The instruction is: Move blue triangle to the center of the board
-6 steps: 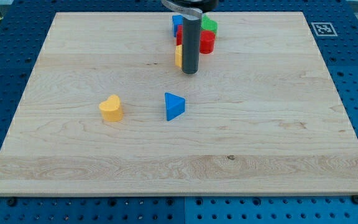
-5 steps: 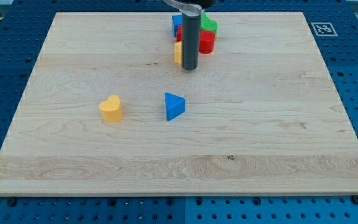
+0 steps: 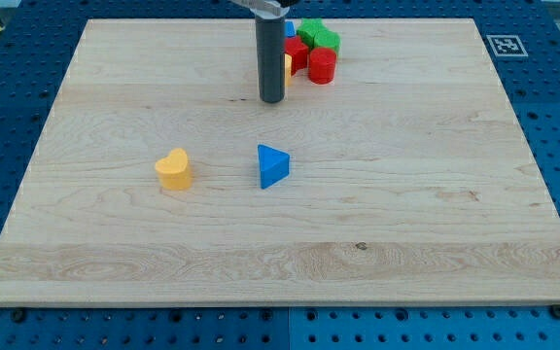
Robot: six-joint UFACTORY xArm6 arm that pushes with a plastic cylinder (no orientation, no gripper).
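The blue triangle [image 3: 272, 166] lies on the wooden board [image 3: 406, 194], a little left of and below the board's middle. My tip [image 3: 272, 99] stands above it toward the view's top, well apart from it. The rod rises out of the view's top edge. The tip touches no block that I can see.
A yellow heart-shaped block [image 3: 174, 168] lies left of the blue triangle. A cluster sits near the board's top edge just right of the rod: a red cylinder [image 3: 322, 65], two green blocks [image 3: 318, 37], a red block [image 3: 297, 52], a yellow block [image 3: 288, 66] and a blue block [image 3: 289, 30], partly hidden.
My tip has moved toward the view's left and slightly up, across the cluster's near side to its left edge. The blocks have not moved.
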